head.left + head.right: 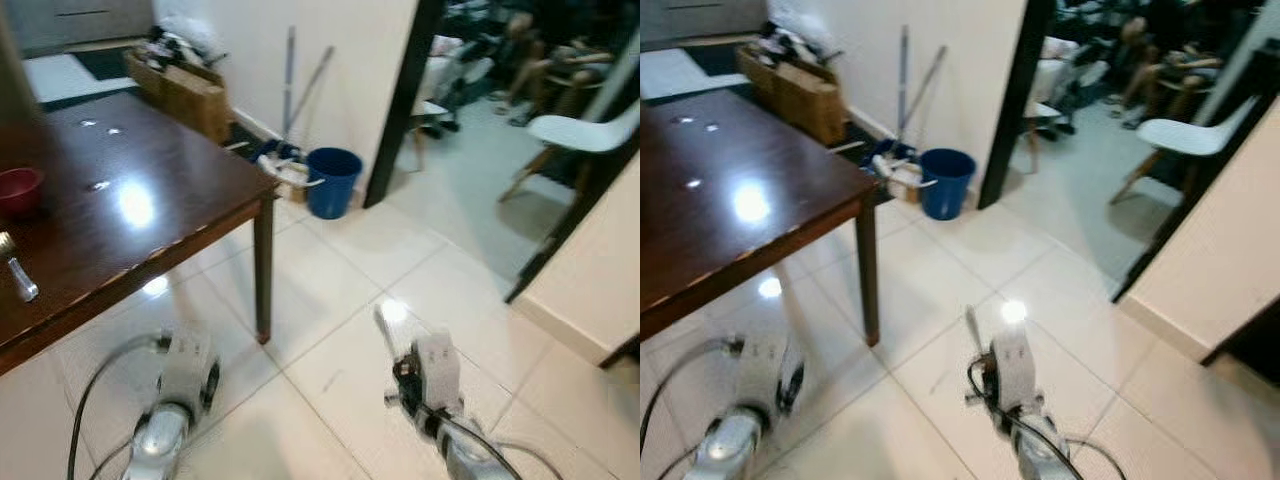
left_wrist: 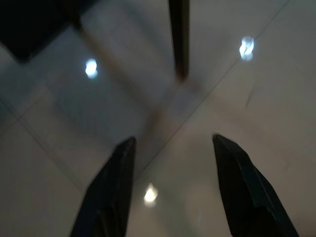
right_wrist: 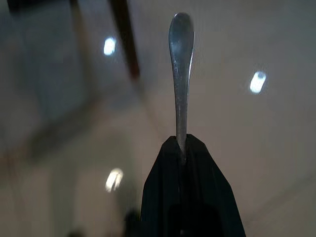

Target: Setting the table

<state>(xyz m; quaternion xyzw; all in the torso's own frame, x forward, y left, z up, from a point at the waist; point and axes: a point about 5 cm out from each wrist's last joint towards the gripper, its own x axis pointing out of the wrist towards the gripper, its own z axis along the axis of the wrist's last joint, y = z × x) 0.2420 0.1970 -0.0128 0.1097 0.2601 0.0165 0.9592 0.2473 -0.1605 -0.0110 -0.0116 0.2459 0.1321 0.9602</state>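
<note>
Floor: pale glossy tile, under both arms, with lamp glare on it. Table: dark polished wood, ahead and to the left of both grippers, one corner leg standing on the tile just ahead of the left arm. Doorway: ahead and right of the right gripper, opening onto a further room with a white chair. Bucket: blue, against the wall beyond the table corner, with long handles leaning on the wall beside it. Box: brown, cluttered, at the wall behind the table. Left gripper: high over the tile near the table leg, fingers spread wide with nothing between them. Right gripper: high over the tile, well to the right of the table, fingers pressed together on the utensil. Bowl: red, on the table's left part, far from both grippers. Utensil: silver handle standing straight out past the right gripper's tips; the working end is hidden in the fingers. A small metal item lies on the table near the bowl, too blurred to identify.
</note>
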